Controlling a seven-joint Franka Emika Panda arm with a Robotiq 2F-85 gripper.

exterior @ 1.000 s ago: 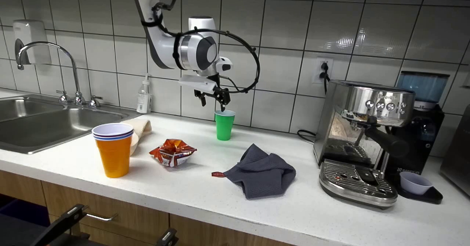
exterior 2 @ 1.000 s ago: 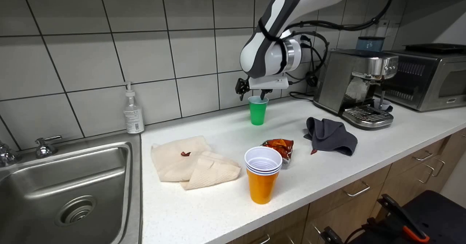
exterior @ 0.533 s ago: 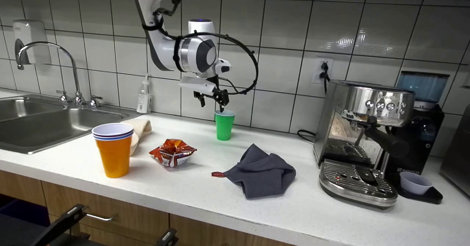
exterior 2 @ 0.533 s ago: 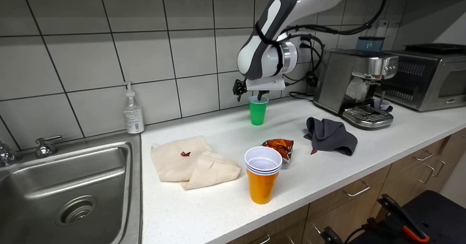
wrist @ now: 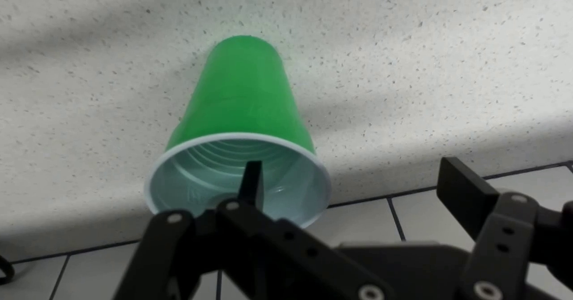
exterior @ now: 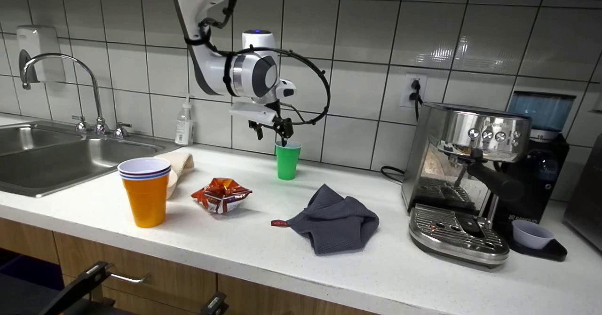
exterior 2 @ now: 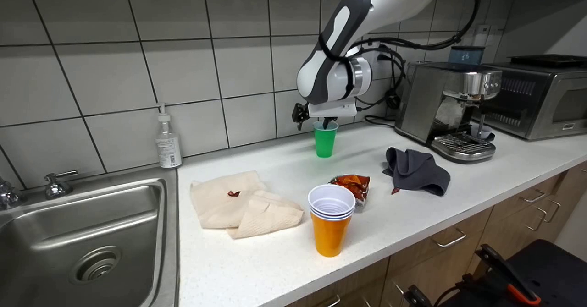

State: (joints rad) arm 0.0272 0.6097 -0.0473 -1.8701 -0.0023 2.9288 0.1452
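A green cup (exterior: pixel 287 163) with a pale inside stands upright on the counter, near the tiled wall, in both exterior views. My gripper (wrist: pixel 351 170) is open, its two fingers wide apart. In the wrist view one finger (wrist: pixel 252 181) lies over the mouth of the green cup (wrist: pixel 244 94), its tip apparently just inside the rim. The opposite finger (wrist: pixel 465 192) hangs outside the cup, well clear of the wall of it. Between the fingers runs one side of the rim, with neither finger seen pressing on it. Just above the cup (exterior 2: pixel 325 143), the gripper (exterior 2: pixel 312 128) points down.
Stacked cups, the outer one orange, stand near the counter's front edge, beside a red snack bag (exterior: pixel 221 195). A dark grey cloth (exterior: pixel 336 221) lies before the coffee machine (exterior: pixel 463 183). A beige cloth (exterior 2: pixel 247 204), a soap bottle (exterior 2: pixel 168 142) and the sink (exterior 2: pixel 167 233) are also there.
The arm has come down a little, bringing one finger deeper over the green cup's mouth. The jaws have stayed wide, and the cup has not moved.
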